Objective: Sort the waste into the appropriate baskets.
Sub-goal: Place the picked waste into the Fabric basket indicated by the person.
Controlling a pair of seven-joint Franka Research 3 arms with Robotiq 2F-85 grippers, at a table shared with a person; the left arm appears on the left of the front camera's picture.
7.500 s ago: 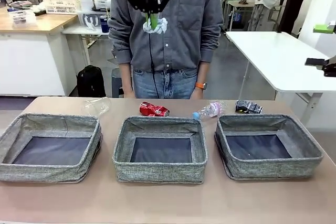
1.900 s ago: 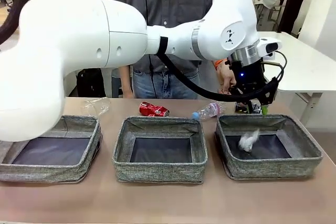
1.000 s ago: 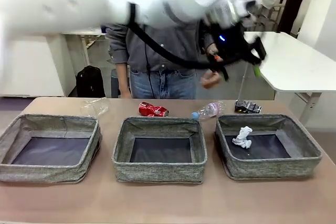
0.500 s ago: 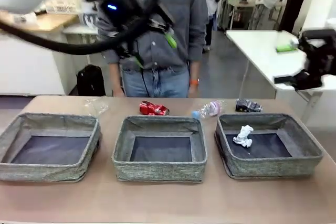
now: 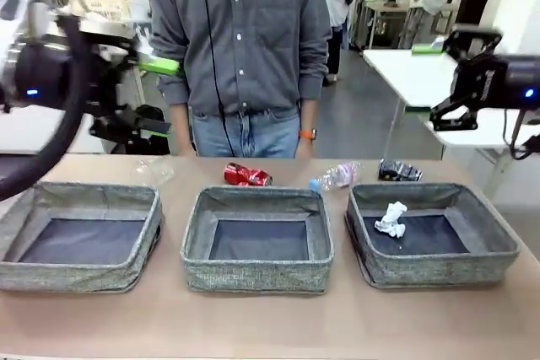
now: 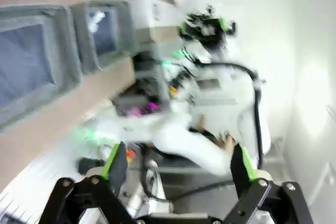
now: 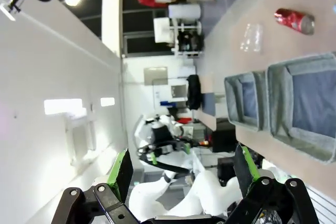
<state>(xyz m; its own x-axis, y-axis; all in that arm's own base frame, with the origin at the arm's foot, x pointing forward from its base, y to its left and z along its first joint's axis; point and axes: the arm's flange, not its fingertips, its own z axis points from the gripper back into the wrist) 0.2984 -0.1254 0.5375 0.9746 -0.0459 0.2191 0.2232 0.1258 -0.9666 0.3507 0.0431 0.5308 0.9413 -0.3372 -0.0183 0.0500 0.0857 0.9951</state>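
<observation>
Behind the baskets, a person stands; left end effector and right end effector spread apart, empty.

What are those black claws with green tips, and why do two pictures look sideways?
They are the hands of two robot arms, called grippers. The big picture looks from between the arms across the table at a person. The left gripper and right gripper both hang in the air, open, holding nothing. The two tilted pictures come from cameras on the robot's wrists, so they roll with the wrists. On the table stand three grey baskets. A crumpled paper wad lies in the right basket. Behind the baskets lie a clear bottle, a red can, a blue-capped bottle and a dark can.
</observation>
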